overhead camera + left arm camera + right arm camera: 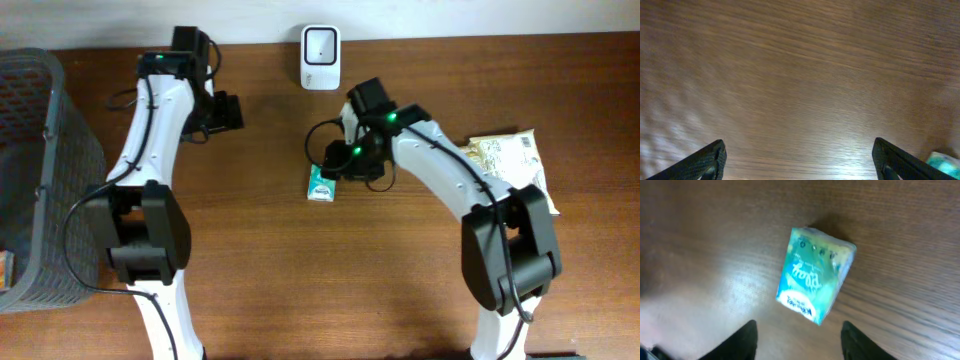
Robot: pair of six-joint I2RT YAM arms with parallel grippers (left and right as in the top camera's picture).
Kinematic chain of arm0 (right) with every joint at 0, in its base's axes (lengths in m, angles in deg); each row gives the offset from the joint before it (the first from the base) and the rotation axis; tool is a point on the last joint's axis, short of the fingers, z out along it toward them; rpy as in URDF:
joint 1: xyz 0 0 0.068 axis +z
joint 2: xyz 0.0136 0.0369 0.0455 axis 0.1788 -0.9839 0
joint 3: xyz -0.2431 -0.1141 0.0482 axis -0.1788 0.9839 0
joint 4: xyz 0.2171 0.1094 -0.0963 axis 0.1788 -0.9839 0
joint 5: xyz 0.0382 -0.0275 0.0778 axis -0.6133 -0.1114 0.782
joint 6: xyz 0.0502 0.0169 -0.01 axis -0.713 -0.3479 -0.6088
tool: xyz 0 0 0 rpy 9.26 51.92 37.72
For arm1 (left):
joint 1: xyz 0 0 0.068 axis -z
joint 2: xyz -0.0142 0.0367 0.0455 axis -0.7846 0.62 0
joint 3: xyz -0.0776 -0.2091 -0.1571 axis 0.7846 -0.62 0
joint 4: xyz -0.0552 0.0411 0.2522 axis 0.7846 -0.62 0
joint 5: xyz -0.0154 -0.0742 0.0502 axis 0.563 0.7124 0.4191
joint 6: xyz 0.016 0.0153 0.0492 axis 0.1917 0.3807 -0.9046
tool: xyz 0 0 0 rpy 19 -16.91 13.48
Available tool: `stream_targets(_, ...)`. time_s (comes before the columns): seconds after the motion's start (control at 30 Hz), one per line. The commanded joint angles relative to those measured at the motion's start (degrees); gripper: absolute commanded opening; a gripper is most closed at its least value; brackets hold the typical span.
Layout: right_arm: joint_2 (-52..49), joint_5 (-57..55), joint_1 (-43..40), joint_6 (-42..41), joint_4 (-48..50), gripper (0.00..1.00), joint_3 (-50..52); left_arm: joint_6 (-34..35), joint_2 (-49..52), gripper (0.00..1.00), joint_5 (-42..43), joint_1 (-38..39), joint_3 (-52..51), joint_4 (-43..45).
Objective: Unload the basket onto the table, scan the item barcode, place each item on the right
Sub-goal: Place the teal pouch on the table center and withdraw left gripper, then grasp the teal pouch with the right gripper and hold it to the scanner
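1. The right gripper [802, 345] hangs just above the table [300, 280] with its two fingers set apart. Nothing is between them; it holds nothing.
2. The green packet [815, 275], the item to be scanned, lies flat on the wood just ahead of those fingers. It is turned at a slant to them and nothing touches it.
3. The left gripper [800, 160] is spread wide and empty, with only bare wood beneath it. It sits well to the left of the packet, a corner of which shows at the edge of its own camera view.
4. The step in hand looks like the pick-up: the right arm is placed over the packet but has no grip on it yet.
5. The next move likely calls for bringing the fingers forward and down so they straddle the packet. Its slant may need a turn of the wrist before they clamp its sides.
6. After that the packet has to go to the white scanner [320, 57] at the far edge of the table, barcode side facing it. No barcode is visible on the upper face.
7. The grey basket [40, 120] stands at the far left. Its inside is mostly dark; a small orange scrap shows at the frame edge, too cut off to name.
8. A pale snack bag [512, 160] lies on the table at the far right, beside the right arm.
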Motion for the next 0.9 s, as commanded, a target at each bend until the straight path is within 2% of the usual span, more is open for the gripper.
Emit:
stream_targets(0.0, -2.7, -4.3, 1.8, -7.2, 2.1, 0.47, 1.5, -9.6, -0.2, 0.93, -0.6, -5.0, 0.7, 0.5)
stream_targets(0.07, -4.0, -4.4, 1.9, -7.2, 2.1, 0.42, 1.6, -11.7, -0.2, 0.95, -0.6, -6.7, 0.7, 0.3)
stream_targets(0.2, -7.5, -4.2, 1.9, -8.0, 2.3, 0.33, 1.7, -11.8, -0.2, 1.00, -0.6, -8.1, 0.7, 0.3)
stream_targets(0.27, -8.1, -4.2, 1.9, -8.5, 2.4, 0.27, 1.8, -11.8, -0.2, 0.99, -0.6, -8.1, 0.7, 0.3)
stream_targets(0.37, -8.4, -4.2, 1.9, -8.5, 3.6, 0.23, 2.6, -11.8, -0.2, 0.99, -0.6, -8.1, 0.7, 0.4)
stream_targets(0.47, -8.4, -3.6, 1.9, -8.9, 4.9, 0.04, 3.4, -11.8, -0.2, 0.99, -0.6, -8.0, 0.7, 0.3)
stream_targets(0.57, -8.1, -0.7, 1.2, -7.5, 5.0, 0.04, 3.2, -11.8, -0.2, 0.99, -0.6, -8.0, 0.7, 0.4)
stream_targets(0.73, -1.9, 22.5, -5.8, 10.3, 1.9, 0.04, 0.2, -11.8, -0.2, 0.99, -0.6, -8.0, 0.7, 0.4)
stream_targets(0.87, 4.6, 45.3, -15.0, 19.1, 1.2, 0.04, 0.1, -11.8, -0.2, 0.99, -0.6, -8.0, 0.7, 0.4)
